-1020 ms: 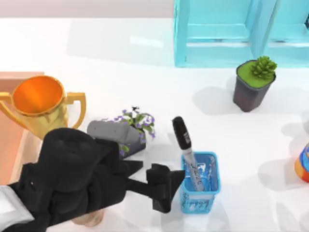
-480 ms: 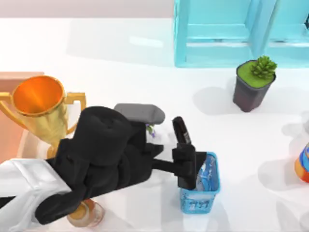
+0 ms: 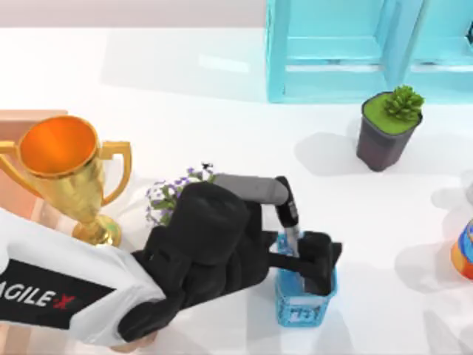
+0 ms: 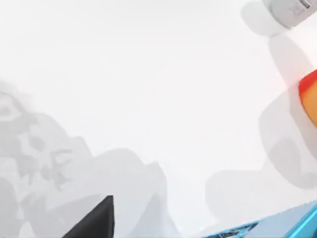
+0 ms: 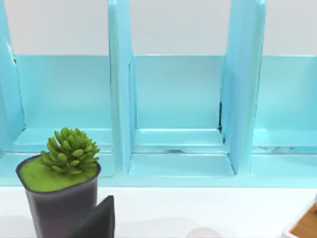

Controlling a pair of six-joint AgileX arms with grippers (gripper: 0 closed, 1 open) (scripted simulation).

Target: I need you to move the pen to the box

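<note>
The pen [image 3: 289,216], with a black cap and a pale barrel, stands slanted in a small blue cup [image 3: 304,297] at the front middle of the table. My left arm reaches in from the lower left. Its gripper [image 3: 316,265] hangs open over the cup's top, just right of the pen's barrel, and I cannot tell whether it touches the pen. The left wrist view has one black finger [image 4: 95,221] and the cup's blue rim [image 4: 270,227]. The salmon box [image 3: 21,118] sits at the far left edge. One finger [image 5: 96,218] of my right gripper points at the cabinet.
A gold trophy [image 3: 63,166] stands between the box and the cup. A pot of purple flowers [image 3: 168,197] sits under my left arm. At the back right are a cyan cabinet [image 3: 355,52] and a potted succulent [image 3: 386,133]. An orange object [image 3: 464,251] is at the right edge.
My left arm has swung right. Its gripper went from the cup's left side to above the cup, beside the pen. The cup has stayed put, but the pen stands a little more upright.
</note>
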